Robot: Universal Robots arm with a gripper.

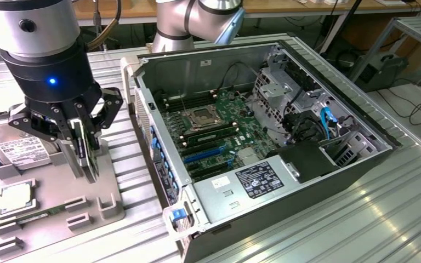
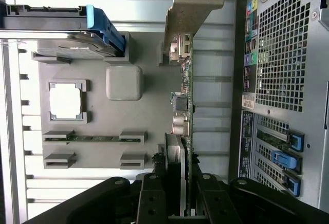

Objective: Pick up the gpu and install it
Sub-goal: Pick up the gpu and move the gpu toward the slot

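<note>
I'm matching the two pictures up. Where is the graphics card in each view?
Exterior view: the graphics card stands on edge in the gripper, at the exterior view's left, over the grey tray.
Wrist view: seen edge-on, running out from the gripper, between the grey tray and the computer case.
Shared landmark: the grey tray.

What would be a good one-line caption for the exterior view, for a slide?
The tool grips the gpu on edge at the grey tray, beside the open computer case.
</note>
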